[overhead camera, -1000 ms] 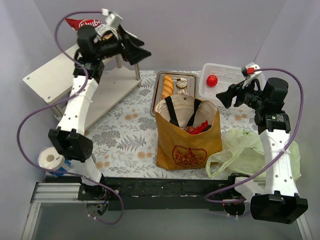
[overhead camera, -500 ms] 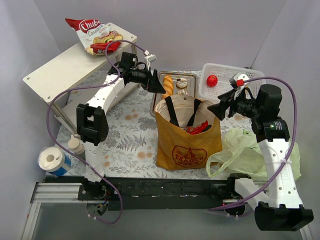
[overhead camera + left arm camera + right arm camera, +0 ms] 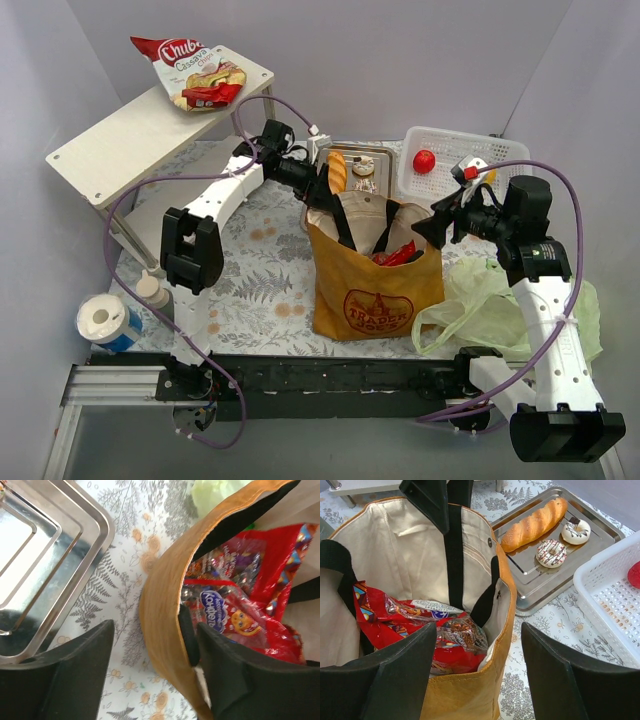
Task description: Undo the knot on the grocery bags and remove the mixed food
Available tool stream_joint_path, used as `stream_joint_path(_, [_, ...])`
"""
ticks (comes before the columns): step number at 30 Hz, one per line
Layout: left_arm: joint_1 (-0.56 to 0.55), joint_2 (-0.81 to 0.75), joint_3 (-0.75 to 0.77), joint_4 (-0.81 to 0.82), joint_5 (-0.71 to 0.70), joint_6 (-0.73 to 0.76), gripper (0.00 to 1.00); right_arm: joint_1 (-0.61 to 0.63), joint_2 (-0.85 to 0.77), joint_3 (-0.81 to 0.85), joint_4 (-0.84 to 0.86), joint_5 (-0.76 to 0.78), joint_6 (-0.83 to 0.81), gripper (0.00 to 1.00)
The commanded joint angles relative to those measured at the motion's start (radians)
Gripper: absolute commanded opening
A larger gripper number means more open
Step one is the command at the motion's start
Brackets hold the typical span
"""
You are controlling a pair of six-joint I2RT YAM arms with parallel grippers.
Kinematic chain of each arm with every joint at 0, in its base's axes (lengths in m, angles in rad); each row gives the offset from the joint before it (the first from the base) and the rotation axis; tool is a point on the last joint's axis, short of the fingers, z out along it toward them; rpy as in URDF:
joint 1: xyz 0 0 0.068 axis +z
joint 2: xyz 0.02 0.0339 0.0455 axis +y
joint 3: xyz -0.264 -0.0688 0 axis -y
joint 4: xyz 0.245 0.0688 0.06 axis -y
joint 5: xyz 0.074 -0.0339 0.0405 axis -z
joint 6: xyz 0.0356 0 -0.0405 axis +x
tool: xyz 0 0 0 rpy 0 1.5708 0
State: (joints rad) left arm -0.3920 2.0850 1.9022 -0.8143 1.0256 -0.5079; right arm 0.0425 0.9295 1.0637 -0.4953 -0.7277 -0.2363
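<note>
The mustard-orange tote [image 3: 375, 290] stands upright in the middle of the table, with red snack packets [image 3: 395, 255] inside. My left gripper [image 3: 325, 185] is open and straddles the tote's far-left rim [image 3: 160, 605], one finger inside and one outside, near a red packet [image 3: 235, 615]. My right gripper [image 3: 432, 225] is open and hovers above the tote's right rim [image 3: 507, 610]. The pale green bag [image 3: 490, 300] lies loose to the right of the tote. A baguette [image 3: 337, 170] and donuts [image 3: 551, 552] lie on the metal tray [image 3: 545, 585]. A red apple [image 3: 424, 161] sits in the white basket.
A white mesh basket [image 3: 455, 145] stands at the back right. A red chips bag [image 3: 195, 70] lies on the white shelf [image 3: 120, 140] at the back left. A tissue roll [image 3: 103, 320] and a small bottle [image 3: 150, 290] stand at the front left.
My left arm has swung down from the shelf, leaving the chips bag there, to the tote's far rim. My right gripper has moved left to just above the tote's right rim.
</note>
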Motion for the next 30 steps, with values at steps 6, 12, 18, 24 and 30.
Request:
stream_joint_path(6, [-0.013, -0.039, 0.09, -0.106, -0.015, 0.115, 0.11, 0.066, 0.061, 0.057, 0.063, -0.001, -0.017, 0.75])
stream_joint_path(12, [-0.013, -0.081, 0.133, -0.017, 0.044, -0.023, 0.0, 0.174, 0.137, 0.162, 0.029, 0.008, -0.104, 0.74])
stream_joint_path(18, [-0.013, -0.196, 0.158, 0.078, 0.042, -0.126, 0.0, 0.307, 0.106, 0.102, -0.152, 0.039, -0.286, 0.73])
stream_joint_path(24, [-0.015, -0.496, -0.116, 0.203, 0.042, -0.132, 0.0, 0.436, -0.006, -0.052, -0.415, 0.173, -0.645, 0.68])
stream_joint_path(30, [-0.025, -0.77, -0.508, 0.349, 0.027, -0.046, 0.0, 0.49, -0.1, -0.143, -0.5, 0.258, -0.771, 0.68])
